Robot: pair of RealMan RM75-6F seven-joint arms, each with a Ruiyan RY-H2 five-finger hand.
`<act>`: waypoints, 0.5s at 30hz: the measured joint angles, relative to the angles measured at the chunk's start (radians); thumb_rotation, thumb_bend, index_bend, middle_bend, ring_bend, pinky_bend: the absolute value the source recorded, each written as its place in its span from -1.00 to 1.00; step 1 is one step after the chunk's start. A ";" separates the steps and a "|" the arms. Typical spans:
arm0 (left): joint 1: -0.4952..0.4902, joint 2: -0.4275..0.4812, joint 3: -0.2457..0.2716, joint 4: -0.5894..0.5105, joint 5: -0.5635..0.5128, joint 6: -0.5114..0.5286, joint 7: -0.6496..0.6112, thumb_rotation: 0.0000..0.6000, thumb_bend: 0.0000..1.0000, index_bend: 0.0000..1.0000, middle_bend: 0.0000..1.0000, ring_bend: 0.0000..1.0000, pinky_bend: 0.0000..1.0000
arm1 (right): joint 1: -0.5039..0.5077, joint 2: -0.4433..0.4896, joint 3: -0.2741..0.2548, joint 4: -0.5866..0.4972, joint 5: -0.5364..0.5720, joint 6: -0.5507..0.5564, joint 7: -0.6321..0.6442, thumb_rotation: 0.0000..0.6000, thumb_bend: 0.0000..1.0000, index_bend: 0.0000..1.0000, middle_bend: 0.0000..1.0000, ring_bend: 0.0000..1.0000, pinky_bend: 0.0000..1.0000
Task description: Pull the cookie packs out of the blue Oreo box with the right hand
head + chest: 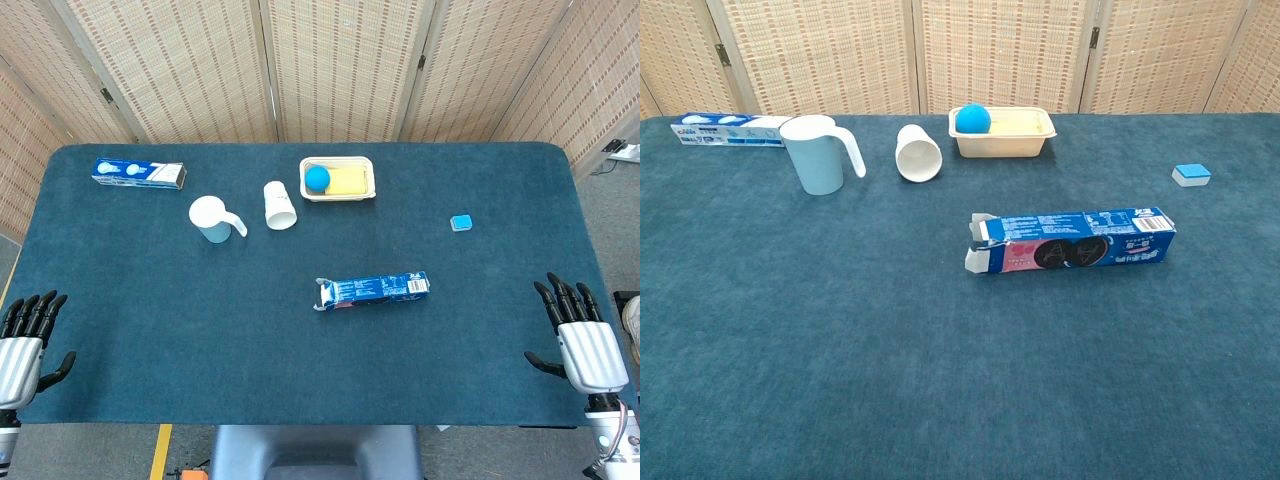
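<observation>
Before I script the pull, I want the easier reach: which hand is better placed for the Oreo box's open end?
Left, marginally. The Oreo box lies crosswise mid-table, flaps facing the left hand. The right hand faces the shut end. Both hover open at the near edge, far away.

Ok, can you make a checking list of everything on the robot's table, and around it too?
Surface: dark blue table, carpet-like top.
Job's things: Oreo box lying on its side mid-table, left end flaps open; no cookie packs seen outside it.
Clutter: pale blue mug upright; white cup on its side; cream tray holding a blue ball; toothpaste box far left; small blue block.
Hands: left hand and right hand open, at the near corners, holding nothing.
Cables: some on the floor around the table.
Surroundings: woven folding screens behind.
</observation>
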 measured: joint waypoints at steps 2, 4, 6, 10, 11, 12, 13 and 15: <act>0.000 0.000 0.000 -0.001 -0.001 -0.001 0.001 1.00 -0.28 -0.88 -0.85 -0.95 -0.88 | 0.000 0.000 0.000 0.000 0.001 -0.001 -0.001 1.00 -0.75 -1.00 -1.00 -0.83 -1.00; 0.001 0.001 0.000 -0.002 -0.003 0.000 -0.001 1.00 -0.28 -0.88 -0.85 -0.94 -0.88 | 0.001 0.000 0.000 -0.001 0.003 -0.006 -0.003 1.00 -0.75 -1.00 -1.00 -0.84 -1.00; 0.002 0.002 -0.001 -0.004 -0.004 0.002 -0.005 1.00 -0.28 -0.87 -0.84 -0.94 -0.87 | 0.003 0.004 -0.003 -0.003 0.002 -0.014 -0.002 1.00 -0.75 -1.00 -1.00 -0.83 -1.00; 0.000 0.002 -0.002 -0.003 -0.004 -0.001 -0.009 1.00 -0.28 -0.87 -0.84 -0.93 -0.86 | 0.006 0.015 -0.012 -0.010 -0.012 -0.022 0.015 1.00 -0.75 -1.00 -1.00 -0.83 -1.00; -0.001 0.002 -0.002 -0.002 -0.006 -0.003 -0.007 1.00 -0.28 -0.87 -0.84 -0.93 -0.86 | 0.009 0.015 -0.014 -0.009 -0.020 -0.024 0.019 1.00 -0.75 -1.00 -1.00 -0.83 -1.00; -0.001 0.003 -0.002 -0.003 -0.010 -0.007 -0.005 1.00 -0.28 -0.87 -0.85 -0.93 -0.86 | 0.012 0.015 -0.015 -0.006 -0.026 -0.026 0.022 1.00 -0.75 -1.00 -0.99 -0.82 -1.00; -0.001 0.004 -0.003 -0.004 -0.015 -0.010 -0.004 1.00 -0.28 -0.87 -0.85 -0.92 -0.85 | 0.016 0.013 -0.016 -0.003 -0.034 -0.029 0.025 1.00 -0.75 -1.00 -0.98 -0.81 -1.00; -0.001 0.005 -0.006 -0.007 -0.023 -0.010 -0.006 1.00 -0.28 -0.87 -0.84 -0.91 -0.81 | 0.032 0.011 -0.020 0.007 -0.058 -0.043 0.029 1.00 -0.75 -1.00 -0.93 -0.77 -0.98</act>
